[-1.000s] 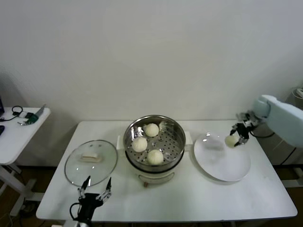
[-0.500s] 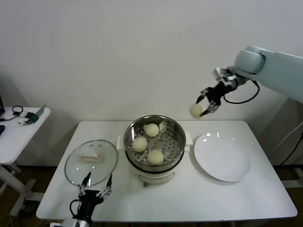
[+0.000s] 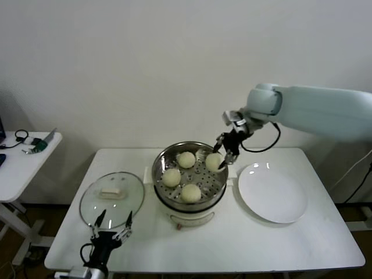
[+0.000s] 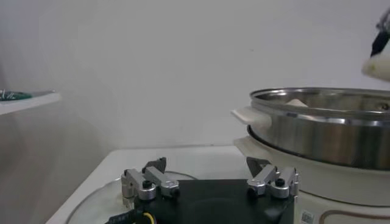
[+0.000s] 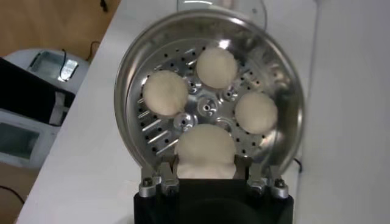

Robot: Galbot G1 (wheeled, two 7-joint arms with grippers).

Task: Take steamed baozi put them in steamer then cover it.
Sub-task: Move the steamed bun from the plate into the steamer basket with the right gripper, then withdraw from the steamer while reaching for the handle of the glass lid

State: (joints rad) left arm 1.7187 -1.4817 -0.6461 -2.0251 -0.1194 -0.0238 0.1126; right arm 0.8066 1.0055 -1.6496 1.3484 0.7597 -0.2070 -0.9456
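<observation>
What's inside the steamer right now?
Three baozi lie on the steamer's perforated tray; a fourth hangs in the right pincer above it. Below the tray is hidden.

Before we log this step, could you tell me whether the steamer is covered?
Uncovered: the steamer stands open, and its glass lid lies on the table beside it.

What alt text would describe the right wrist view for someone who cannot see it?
Seen from above, the right gripper holds a cream-white bun over a shiny steel steamer with a perforated tray. Three more buns already sit inside, and the steamer stands on a white table.
</observation>
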